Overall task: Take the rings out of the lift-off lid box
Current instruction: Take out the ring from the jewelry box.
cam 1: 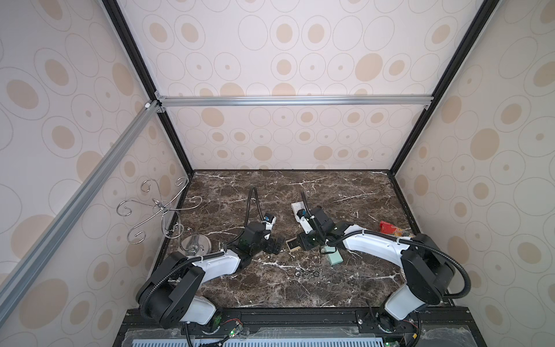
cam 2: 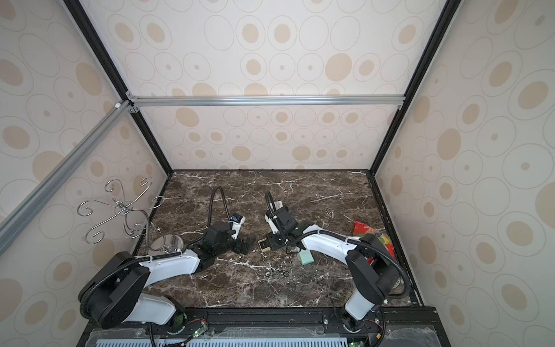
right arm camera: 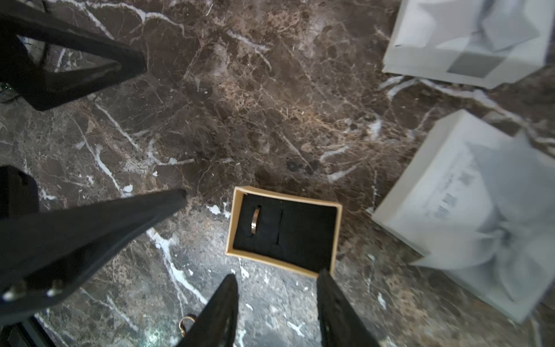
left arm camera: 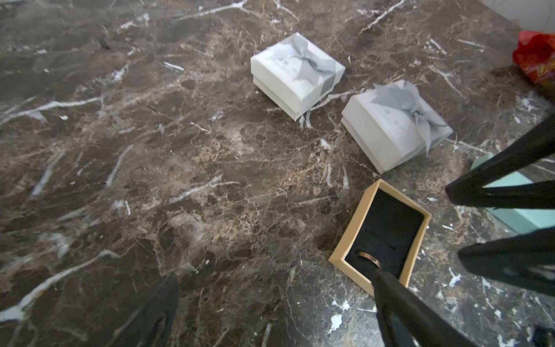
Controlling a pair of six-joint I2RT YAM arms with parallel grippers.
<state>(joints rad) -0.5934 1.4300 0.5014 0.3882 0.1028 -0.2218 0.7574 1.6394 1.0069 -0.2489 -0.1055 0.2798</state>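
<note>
The lift-off lid box (left arm camera: 355,219) is a small tan box lined with black foam, standing open between both arms (cam 1: 290,244). One thin coppery ring (right arm camera: 255,222) stands in a foam slot. Three small dark rings (cam 1: 306,274) lie on the marble nearer the front. One of them lies beside a right finger. My left gripper (left arm camera: 276,282) is wide open, one fingertip (left arm camera: 387,285) over the box's corner by the ring (left arm camera: 369,259). My right gripper (right arm camera: 277,276) hovers at the box's rim (right arm camera: 288,196) with its jaws apart and nothing between them.
Two white gift boxes with grey bows (left arm camera: 297,75) (left arm camera: 396,126) sit behind the tan box. A mint green lid (cam 1: 333,258) lies under the right arm. A red snack bag (cam 1: 390,228) is at the right edge. A curly silver wire stand (cam 1: 159,207) fills the left corner.
</note>
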